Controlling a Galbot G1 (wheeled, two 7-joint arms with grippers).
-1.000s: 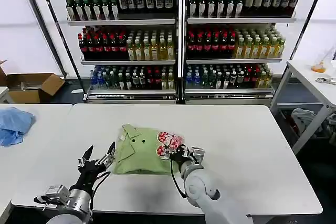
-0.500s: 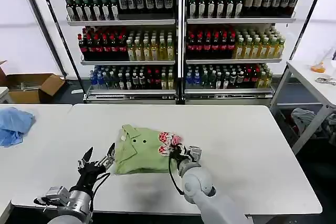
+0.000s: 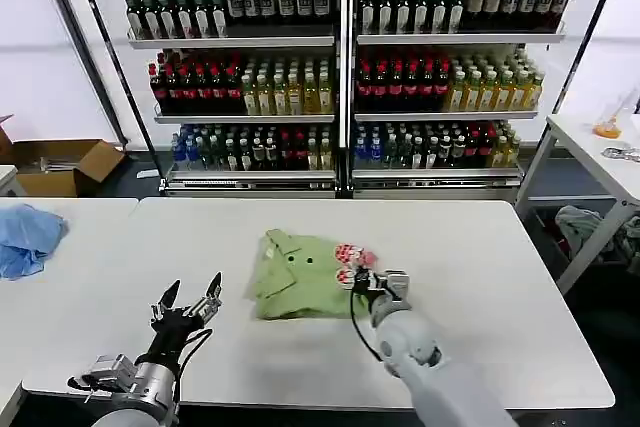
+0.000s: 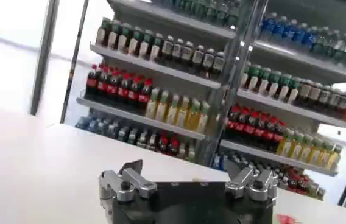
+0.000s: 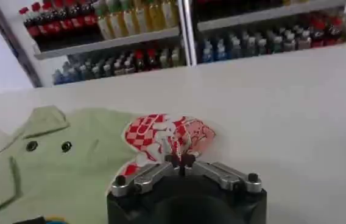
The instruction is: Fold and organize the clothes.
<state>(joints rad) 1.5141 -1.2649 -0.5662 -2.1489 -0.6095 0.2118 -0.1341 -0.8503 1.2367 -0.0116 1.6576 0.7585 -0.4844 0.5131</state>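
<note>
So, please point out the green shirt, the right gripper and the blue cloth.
green shirt [image 3: 290, 282]: head view, on the plain green front below the buttons.
right gripper [image 3: 357, 279]: head view, between its fingertips, at the red-and-white print.
blue cloth [image 3: 25, 235]: head view, middle of the crumpled cloth.

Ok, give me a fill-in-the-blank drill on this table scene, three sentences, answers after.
1. The right hand is shut on the shirt's red-and-white ____.
2. The left hand hovers with fingers ____, touching no cloth.
3. The blue cloth lies at the table's far ____ edge.

Missing words: print; open; left
</note>
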